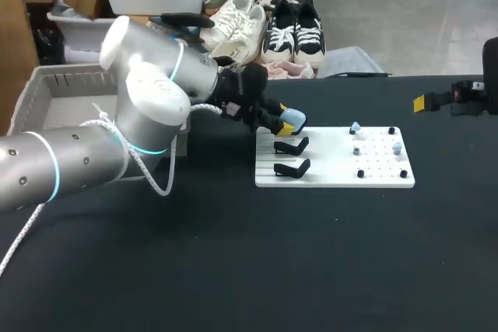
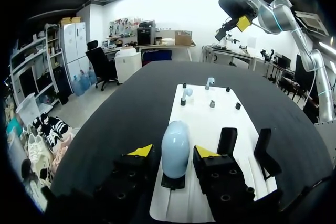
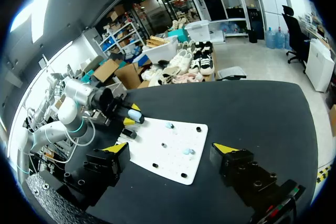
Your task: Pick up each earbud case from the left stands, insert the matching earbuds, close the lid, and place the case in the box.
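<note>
The left jaws, not quite touching, flank a smooth, rounded pale-blue earbud case (image 2: 176,148) upright on its black stand (image 2: 173,182) on the white pegged board (image 2: 210,124); the right jaws gape wide over the matte surface (image 3: 252,114).

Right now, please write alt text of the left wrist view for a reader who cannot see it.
The left gripper stands open around a light blue earbud case, one finger at each side, the case upright on its black stand on a white board. Beside it are two empty black stands; ahead, two pale earbuds.

overhead, two wrist views; shared stand board (image 1: 327,173)
</note>
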Controlling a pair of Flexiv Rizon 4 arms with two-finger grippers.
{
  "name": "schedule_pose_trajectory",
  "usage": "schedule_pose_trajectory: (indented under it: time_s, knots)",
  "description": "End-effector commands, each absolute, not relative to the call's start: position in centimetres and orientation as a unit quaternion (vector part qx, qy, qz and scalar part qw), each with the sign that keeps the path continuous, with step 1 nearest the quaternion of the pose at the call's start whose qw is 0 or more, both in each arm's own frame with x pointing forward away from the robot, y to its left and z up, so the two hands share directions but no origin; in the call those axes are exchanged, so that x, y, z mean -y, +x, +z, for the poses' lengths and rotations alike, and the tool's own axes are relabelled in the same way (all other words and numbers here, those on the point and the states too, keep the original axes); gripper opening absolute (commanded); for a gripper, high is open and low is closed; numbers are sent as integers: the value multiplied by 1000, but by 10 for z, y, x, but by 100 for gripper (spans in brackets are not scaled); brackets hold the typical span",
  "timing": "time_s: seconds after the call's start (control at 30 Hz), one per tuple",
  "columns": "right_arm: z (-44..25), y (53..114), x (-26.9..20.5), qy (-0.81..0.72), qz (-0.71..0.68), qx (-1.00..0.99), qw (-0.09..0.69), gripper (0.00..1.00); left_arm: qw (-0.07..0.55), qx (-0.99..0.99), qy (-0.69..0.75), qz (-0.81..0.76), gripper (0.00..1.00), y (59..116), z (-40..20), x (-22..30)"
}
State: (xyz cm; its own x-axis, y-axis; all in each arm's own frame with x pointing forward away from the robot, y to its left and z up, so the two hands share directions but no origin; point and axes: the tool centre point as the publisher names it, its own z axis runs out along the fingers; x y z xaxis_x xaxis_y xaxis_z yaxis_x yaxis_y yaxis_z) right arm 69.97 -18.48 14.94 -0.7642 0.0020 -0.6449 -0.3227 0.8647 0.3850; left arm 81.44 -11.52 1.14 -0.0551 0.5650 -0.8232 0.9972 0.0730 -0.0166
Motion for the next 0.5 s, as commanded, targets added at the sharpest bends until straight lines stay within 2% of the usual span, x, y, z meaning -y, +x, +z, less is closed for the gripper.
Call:
schedule_pose_trajectory:
  time_s: [0.03, 0.5]
  knots:
    - [149, 700, 185, -89, 245, -907, 331, 100, 330, -651, 602, -324, 49, 819, 11, 117]
    - [149, 700, 185, -89, 245, -907, 331, 100, 329, -654, 600, -324, 44, 817, 8, 115]
